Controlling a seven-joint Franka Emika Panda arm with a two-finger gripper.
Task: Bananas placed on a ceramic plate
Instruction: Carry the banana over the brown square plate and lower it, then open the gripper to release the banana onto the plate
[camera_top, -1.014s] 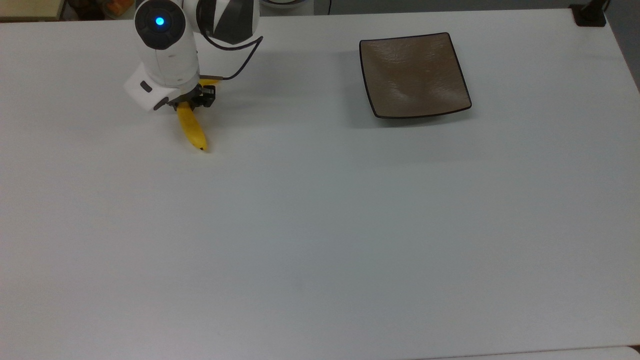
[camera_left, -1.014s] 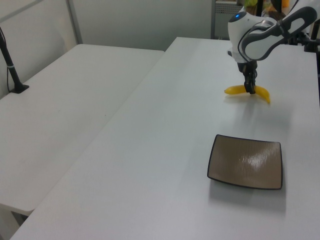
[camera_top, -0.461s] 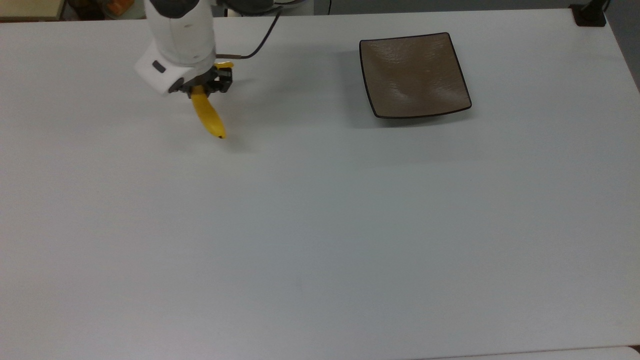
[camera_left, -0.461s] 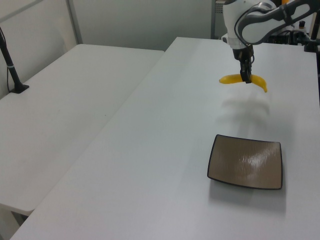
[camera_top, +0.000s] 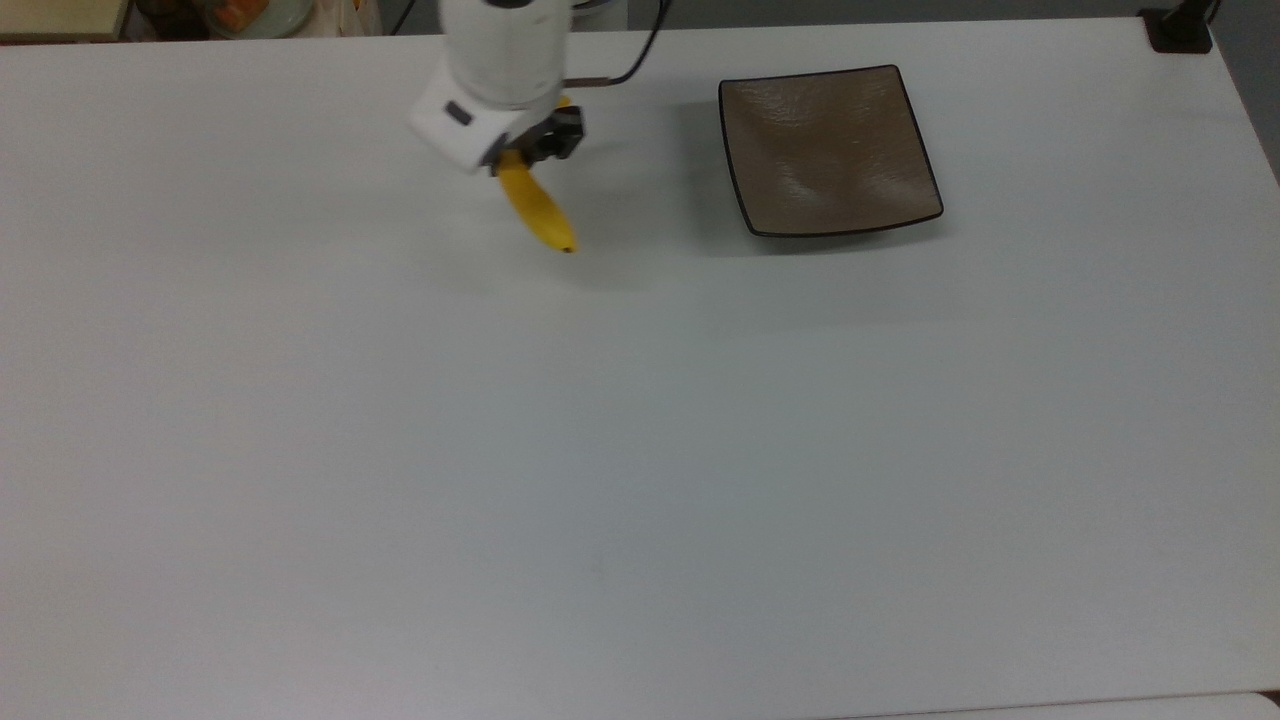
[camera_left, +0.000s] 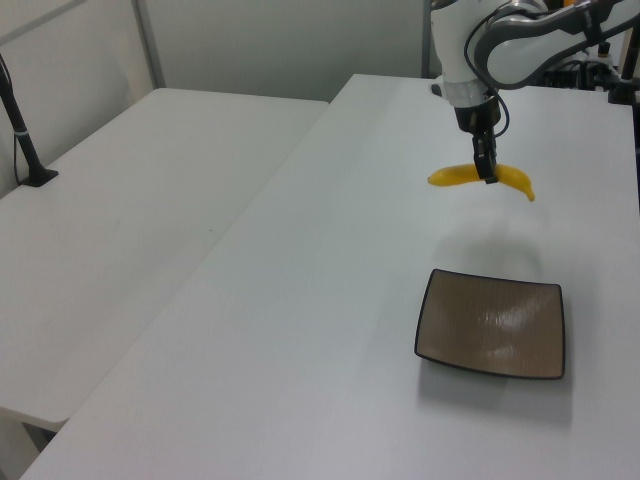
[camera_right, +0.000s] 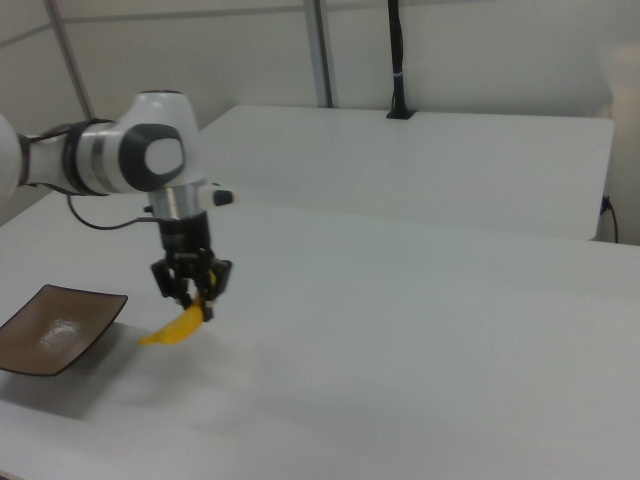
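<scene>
Above the white table (camera_top: 400, 450), partway between its far edge and the ceramic plate (camera_top: 828, 150), I hold the banana (camera_top: 537, 208) pinched near its middle in my gripper (camera_left: 487, 172), fingers pressed against its sides. In the left view it hangs clear of the tabletop, both ends drooping a little below the grip, with a soft shadow under it on the table. The plate sits apart from the banana, to the top view's right, and nothing lies on it. As I judge it, this is the carry, and doing it well means holding my height until the whole fruit is over the plate's middle, not just the near end, since the banana looks about as long as the plate is wide. I would turn my wrist so its length runs along the plate's diagonal or square with a side, then lower until the curve rests in the shallow dip before letting go; a release from height could make it roll or bounce off the upturned rim. I can read no brand, label or writing anywhere.
</scene>
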